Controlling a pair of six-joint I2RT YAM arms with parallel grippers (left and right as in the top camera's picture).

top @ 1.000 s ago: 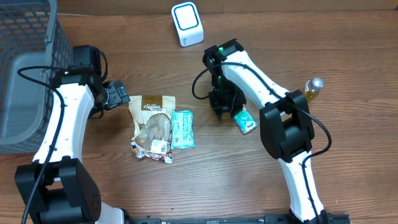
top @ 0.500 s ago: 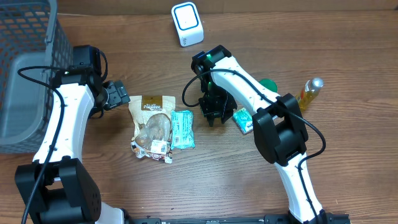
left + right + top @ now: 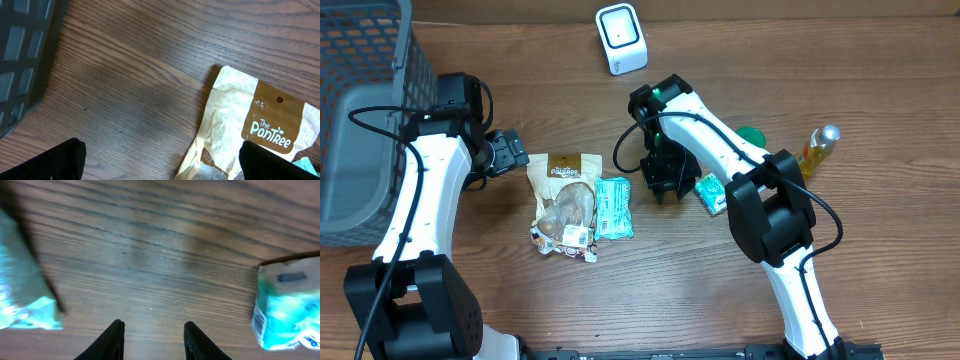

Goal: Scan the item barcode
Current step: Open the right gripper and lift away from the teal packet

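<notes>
The white barcode scanner (image 3: 620, 38) stands at the back of the table. A small teal box (image 3: 713, 193) lies on the wood just right of my right gripper (image 3: 662, 186), which is open and holds nothing. In the right wrist view the box (image 3: 287, 300) shows a barcode on its near edge, apart from my gripper (image 3: 155, 340). A teal packet (image 3: 613, 207) and a brown Pantree pouch (image 3: 565, 190) lie side by side in the middle. My left gripper (image 3: 510, 155) stands wide open at the pouch's (image 3: 250, 130) top left corner, empty (image 3: 160, 165).
A grey plastic basket (image 3: 360, 110) fills the far left. A green lid (image 3: 751, 137) and a small yellow bottle (image 3: 817, 147) sit at the right. Bare wood lies between the teal packet (image 3: 22, 295) and the box.
My right gripper has moved left, away from the small teal box, which stays on the table. The green lid has come into sight. The left arm has not moved.
</notes>
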